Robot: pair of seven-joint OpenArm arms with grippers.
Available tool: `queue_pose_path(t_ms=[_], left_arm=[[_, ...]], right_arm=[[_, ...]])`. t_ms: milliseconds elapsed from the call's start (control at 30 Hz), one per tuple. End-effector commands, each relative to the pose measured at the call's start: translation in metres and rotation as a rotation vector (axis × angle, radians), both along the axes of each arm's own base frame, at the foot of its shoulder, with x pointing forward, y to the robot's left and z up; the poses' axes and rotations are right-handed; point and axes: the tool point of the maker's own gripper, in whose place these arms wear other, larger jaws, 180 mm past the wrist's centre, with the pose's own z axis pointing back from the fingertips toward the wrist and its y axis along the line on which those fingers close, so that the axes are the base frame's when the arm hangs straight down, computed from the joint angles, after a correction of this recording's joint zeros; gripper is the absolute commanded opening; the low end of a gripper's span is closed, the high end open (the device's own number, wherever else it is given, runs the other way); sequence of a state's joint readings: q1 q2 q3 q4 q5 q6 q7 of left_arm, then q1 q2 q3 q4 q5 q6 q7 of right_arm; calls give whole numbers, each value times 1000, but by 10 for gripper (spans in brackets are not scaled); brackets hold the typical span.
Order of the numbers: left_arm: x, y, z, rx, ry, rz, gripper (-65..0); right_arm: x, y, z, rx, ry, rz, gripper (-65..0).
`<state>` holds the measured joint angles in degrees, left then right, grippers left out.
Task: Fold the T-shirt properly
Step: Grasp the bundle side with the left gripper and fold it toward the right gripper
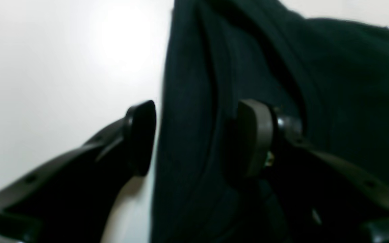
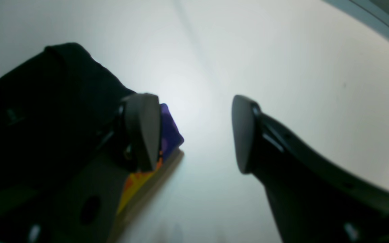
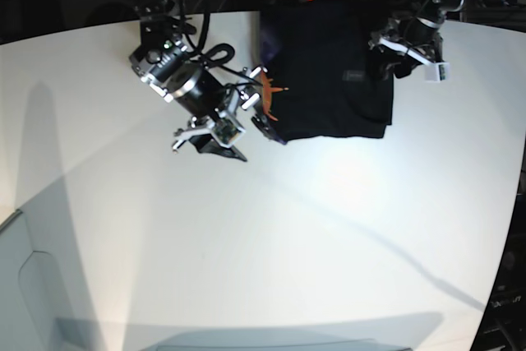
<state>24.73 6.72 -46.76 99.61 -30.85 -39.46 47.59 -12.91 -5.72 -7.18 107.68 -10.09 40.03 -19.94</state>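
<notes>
**Black T-shirt at the far edge, both grippers spread**

In the base view, the lower half of the frame is taken up by the white tabletop (image 3: 271,236). Higher up, left of centre, the right gripper (image 3: 246,117) is seen at the left edge of the T-shirt (image 3: 329,80), its jaws spread; in its wrist view bare tabletop lies between the fingers, and one finger (image 2: 142,130) is set against a purple and orange mark (image 2: 169,133) on the cloth. At the upper right, the left gripper (image 1: 194,138) is seen over the T-shirt's right side, jaws apart, with a fold of black cloth between them, not pinched. The T-shirt lies folded at the top centre of the frame.
</notes>
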Motion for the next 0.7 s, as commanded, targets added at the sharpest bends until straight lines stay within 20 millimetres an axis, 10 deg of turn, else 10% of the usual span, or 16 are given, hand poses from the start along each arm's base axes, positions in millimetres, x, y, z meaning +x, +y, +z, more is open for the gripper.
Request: queue_pose_path(t_ms=[0, 367, 600, 667], left_arm=[[11, 1, 11, 2, -58, -3, -284], [-1, -3, -27, -36, 52, 9, -294], [12, -7, -28, -17, 50, -19, -644], [15, -7, -30, 8, 62, -35, -650]], right_arm=[[4, 4, 17, 46, -47, 3, -302], [4, 4, 17, 46, -47, 3, -302], [5, 2, 17, 45, -50, -2, -302], [6, 2, 17, 43, -50, -3, -302]])
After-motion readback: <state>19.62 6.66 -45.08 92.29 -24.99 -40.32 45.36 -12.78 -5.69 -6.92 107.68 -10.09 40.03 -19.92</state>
